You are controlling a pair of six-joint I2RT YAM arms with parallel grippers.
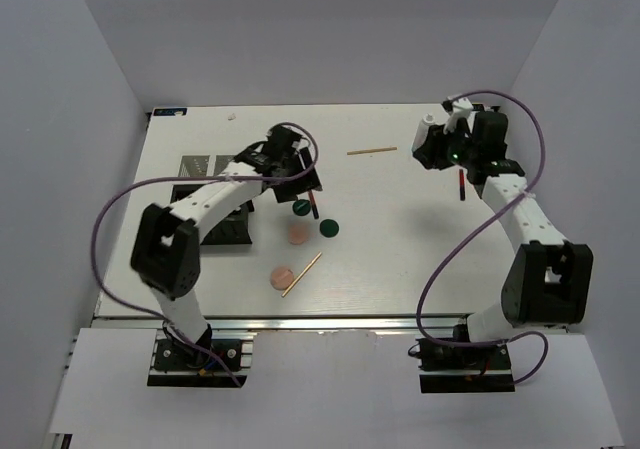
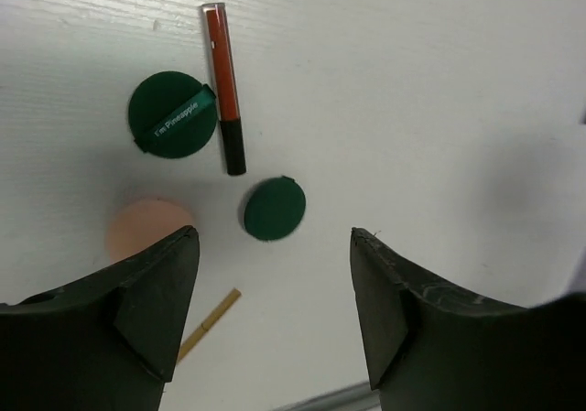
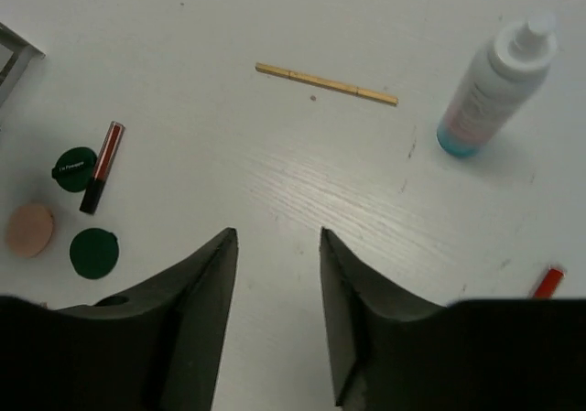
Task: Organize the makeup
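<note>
My left gripper (image 1: 303,177) is open and empty, hovering above a cluster of makeup. In the left wrist view (image 2: 275,235) a small dark green disc (image 2: 273,210) lies just beyond the fingertips. Farther on lie a labelled green disc (image 2: 172,115) and a black-and-red stick (image 2: 225,86). A peach disc (image 2: 145,228) and a wooden stick's end (image 2: 212,319) show by the left finger. A second peach disc (image 1: 282,278) lies nearer. My right gripper (image 1: 428,151) (image 3: 276,234) is open and empty above bare table. Near it are a white-blue bottle (image 3: 493,86), a wooden stick (image 3: 326,83) and another red stick (image 1: 461,184).
The black compartmented organizer (image 1: 215,204) stands at the left, partly hidden under my left arm; its corner shows in the right wrist view (image 3: 11,49). White walls close the table's back and sides. A metal rail (image 1: 330,322) runs along the near edge.
</note>
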